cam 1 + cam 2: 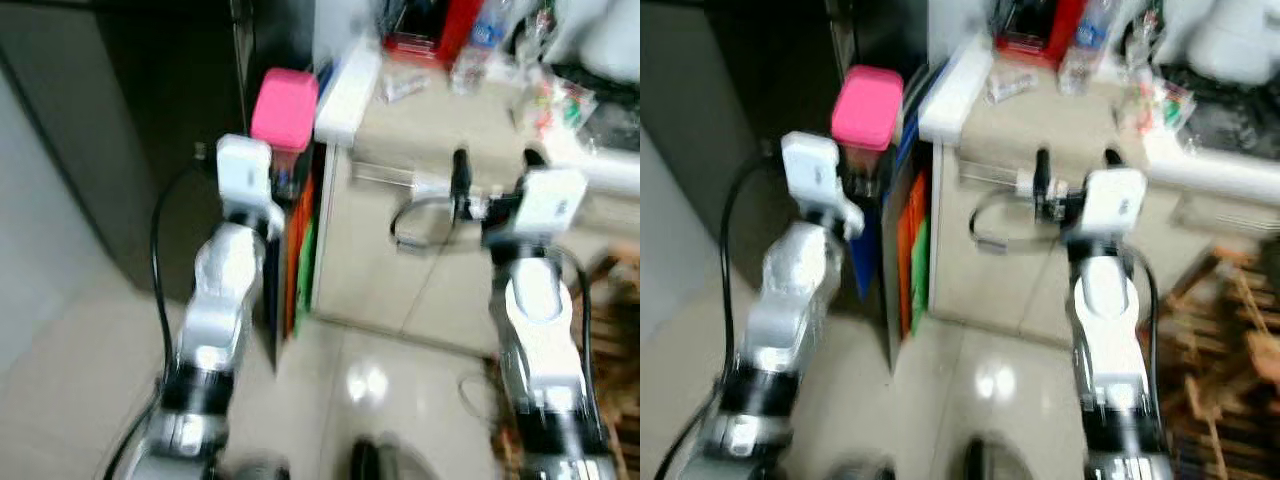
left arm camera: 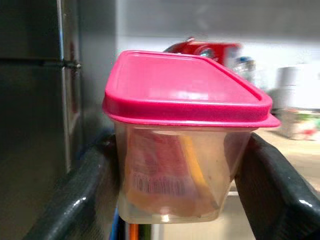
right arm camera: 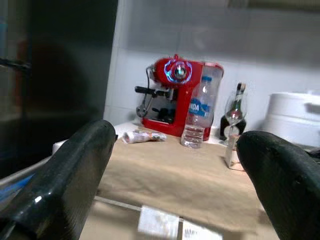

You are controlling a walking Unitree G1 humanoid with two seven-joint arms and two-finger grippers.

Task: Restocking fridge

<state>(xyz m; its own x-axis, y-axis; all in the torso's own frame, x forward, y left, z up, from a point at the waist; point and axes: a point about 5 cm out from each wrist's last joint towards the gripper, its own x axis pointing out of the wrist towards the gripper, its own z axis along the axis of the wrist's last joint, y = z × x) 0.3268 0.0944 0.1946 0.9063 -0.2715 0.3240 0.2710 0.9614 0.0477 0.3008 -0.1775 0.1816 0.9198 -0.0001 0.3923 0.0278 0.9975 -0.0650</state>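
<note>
Kitchen, dark fridge (image 1: 150, 130) ahead, door looks closed. Left gripper (image 2: 175, 195) clamps the pink-lidded tub (image 2: 185, 135), held up beside the fridge. Right gripper (image 3: 175, 190) spread, empty, near the table (image 1: 450, 110). Stocking not yet done.

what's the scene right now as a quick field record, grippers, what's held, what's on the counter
left gripper: shut on the container
container: clear tub, pink lid, packaged food inside
right gripper: open, nothing held, facing the counter
counter: red coffee machine, water bottle, wine glass
fridge: dark, beside the counter
picture: eye views blurred
</note>
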